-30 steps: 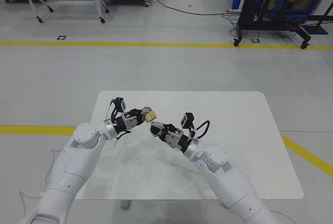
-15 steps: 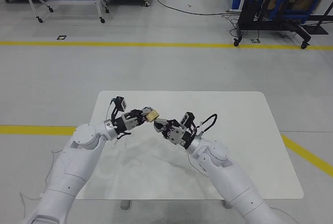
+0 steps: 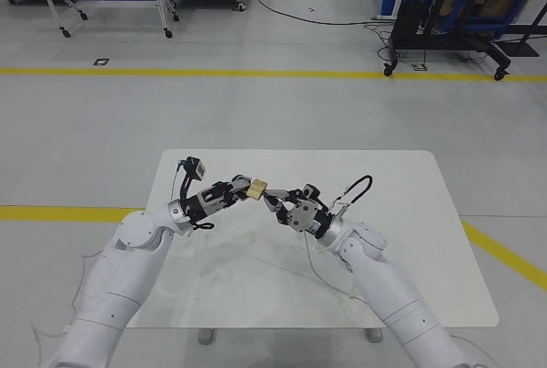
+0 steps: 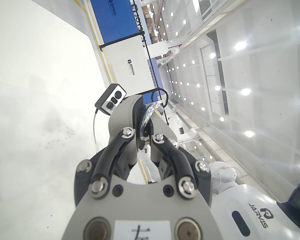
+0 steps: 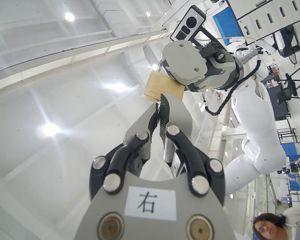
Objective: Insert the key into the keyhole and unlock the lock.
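Note:
A small brass padlock (image 3: pixel 256 189) hangs in the air over the middle back of the white table (image 3: pixel 393 276). My left gripper (image 3: pixel 244 188) is shut on it. In the left wrist view the silver shackle (image 4: pixel 150 112) sits clamped in the left gripper (image 4: pixel 143 117). My right gripper (image 3: pixel 273 199) is shut on the key, which is mostly hidden between the pads. In the right wrist view the tip of the right gripper (image 5: pixel 162 102) touches the underside of the padlock (image 5: pixel 158 86), which sticks out from the left gripper's fingers (image 5: pixel 185 61).
Both arms meet above the table's centre, well off its surface. Table edges lie far to both sides and at the front. A black cable (image 3: pixel 356 189) loops off the right wrist.
My right gripper has moved up and right, from a gap below the padlock to touching its underside. My left gripper has carried the padlock slightly rightward to meet it.

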Motion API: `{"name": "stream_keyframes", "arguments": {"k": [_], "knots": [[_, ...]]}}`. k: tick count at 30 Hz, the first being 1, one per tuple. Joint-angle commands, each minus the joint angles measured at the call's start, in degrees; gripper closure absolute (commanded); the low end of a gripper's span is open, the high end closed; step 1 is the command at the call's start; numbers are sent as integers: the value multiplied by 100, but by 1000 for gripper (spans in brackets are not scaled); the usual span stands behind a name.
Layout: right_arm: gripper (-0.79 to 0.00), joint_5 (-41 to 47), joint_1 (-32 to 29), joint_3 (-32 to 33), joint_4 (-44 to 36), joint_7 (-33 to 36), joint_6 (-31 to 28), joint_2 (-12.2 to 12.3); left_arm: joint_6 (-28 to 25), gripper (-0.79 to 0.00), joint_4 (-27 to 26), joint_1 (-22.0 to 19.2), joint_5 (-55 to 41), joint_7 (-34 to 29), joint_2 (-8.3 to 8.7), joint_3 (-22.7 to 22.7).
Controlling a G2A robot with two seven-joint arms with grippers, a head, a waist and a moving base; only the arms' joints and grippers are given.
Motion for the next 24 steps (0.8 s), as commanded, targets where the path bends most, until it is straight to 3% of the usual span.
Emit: {"name": "stream_keyframes", "arguments": {"k": [1,2,3,4,14,18,21,24], "knots": [[0,-127,19,6,-17,-31,72,15,-4,0,-3,4,-10,-5,1,-14],[-123,-247,31,3,-46,-25,80,26,-3,0,-3,5,-10,-9,2,-19],[-366,-375,30,4,-76,-12,55,38,7,0,0,6,-15,-13,3,-26],[-785,-552,25,3,-125,14,-1,54,7,0,-2,7,-26,-14,3,-35],[-785,-2373,-690,662,-1085,-155,-872,339,122,0,-77,-18,299,-71,36,-76],[-785,-2803,-1360,1167,-1799,-496,-1188,457,521,0,-151,-140,1759,29,110,67],[-785,-2803,-1360,1167,-1799,-496,-1188,457,1051,0,-187,-239,2912,121,142,300],[-785,-2803,-1360,1167,-1799,-496,-1188,457,1672,0,-108,-383,3368,-314,138,568]]}}
